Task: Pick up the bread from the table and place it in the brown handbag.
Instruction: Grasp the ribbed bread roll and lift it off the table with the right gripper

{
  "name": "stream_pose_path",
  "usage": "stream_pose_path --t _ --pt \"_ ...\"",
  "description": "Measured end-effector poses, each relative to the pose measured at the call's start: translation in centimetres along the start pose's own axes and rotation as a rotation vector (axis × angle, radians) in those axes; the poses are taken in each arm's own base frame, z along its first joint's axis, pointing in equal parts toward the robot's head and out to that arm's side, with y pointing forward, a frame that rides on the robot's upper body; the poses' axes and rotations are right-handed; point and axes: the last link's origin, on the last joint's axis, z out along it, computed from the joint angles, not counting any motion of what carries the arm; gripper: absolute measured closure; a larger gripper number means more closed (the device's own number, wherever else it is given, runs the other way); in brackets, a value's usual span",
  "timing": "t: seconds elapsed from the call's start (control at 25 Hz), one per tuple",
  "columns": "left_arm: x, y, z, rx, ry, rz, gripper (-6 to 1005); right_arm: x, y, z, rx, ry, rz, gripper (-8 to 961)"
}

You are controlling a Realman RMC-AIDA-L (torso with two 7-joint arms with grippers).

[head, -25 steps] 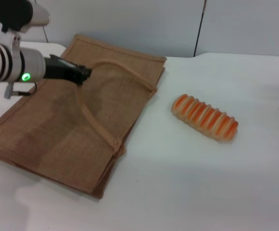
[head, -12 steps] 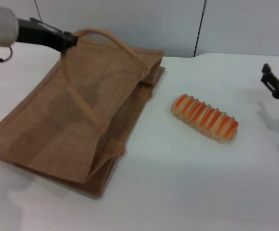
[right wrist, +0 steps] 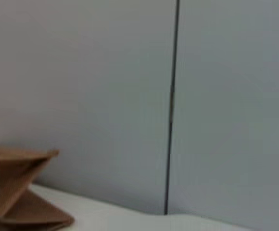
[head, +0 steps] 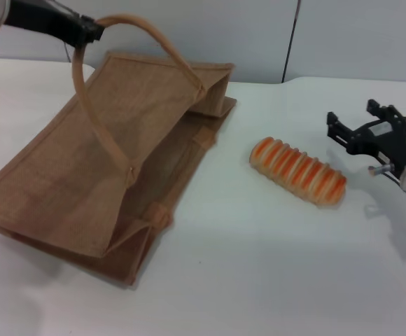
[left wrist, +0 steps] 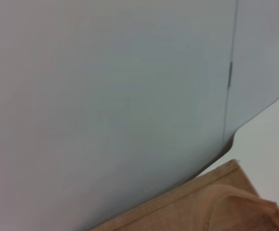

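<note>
Left gripper [head: 89,29] pinched on bag [head: 98,168] handle, raised at far-left corner, mouth gaped. Right gripper [head: 364,122] spread, held near right edge beside bread [head: 298,171].

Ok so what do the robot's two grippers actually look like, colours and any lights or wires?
The left gripper is a slim black tapered piece, growing out of a pale silver-white wrist at the head view's top corner, with a thin dark cable hanging below that wrist. The right gripper is black and angular with two short jaws, mounted on a light grey-white wrist that shows a small blue light and a short pale pin with a reddish tip.
</note>
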Motion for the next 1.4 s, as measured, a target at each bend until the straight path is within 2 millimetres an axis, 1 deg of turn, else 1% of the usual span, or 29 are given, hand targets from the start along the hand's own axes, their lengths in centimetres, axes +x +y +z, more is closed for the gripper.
stream_pose_path --t 0.2,0.32,0.44,0.6,0.68,0.8,0.88,1.0,1.12,1.32,1.4 --pt "0.6 0.3 -0.5 -0.004 -0.004 0.015 882 -0.6 0.9 0.9 -0.03 0.05 -0.03 126" --pt "0.7 0.3 -0.5 -0.005 -0.004 0.018 882 -1.5 0.8 1.3 -0.026 0.055 -0.027 126" --pt "0.7 0.4 -0.5 -0.006 -0.005 0.017 882 -2.5 0.2 1.4 0.0 0.026 0.024 126" --pt "0.7 0.4 -0.4 -0.008 -0.007 0.015 882 -3.6 -0.4 1.6 0.013 -0.005 0.146 127" --pt "1.0 0.5 -0.4 -0.011 -0.002 0.021 882 -4.0 -0.9 1.6 0.012 -0.013 0.197 127" --pt "1.3 0.7 -0.5 -0.02 0.001 0.027 882 -4.9 -0.7 1.8 -0.031 -0.02 0.216 127" --pt "1.2 0.7 -0.5 -0.021 -0.003 0.026 882 -5.5 -0.2 2.0 -0.064 -0.029 0.211 127" --pt "1.1 0.6 -0.4 -0.019 -0.009 0.025 882 -6.3 -0.1 2.4 -0.083 -0.024 0.202 127" --pt "1.1 0.6 -0.4 -0.018 -0.01 0.025 882 -6.1 -0.1 2.9 -0.071 0.052 0.161 127" --pt "1.1 0.6 -0.5 -0.02 -0.015 0.026 881 -5.5 0.8 3.2 -0.023 0.194 -0.002 127" --pt "1.0 0.5 -0.6 -0.02 -0.017 0.025 881 -5.7 1.1 3.1 -0.004 0.217 -0.032 127"
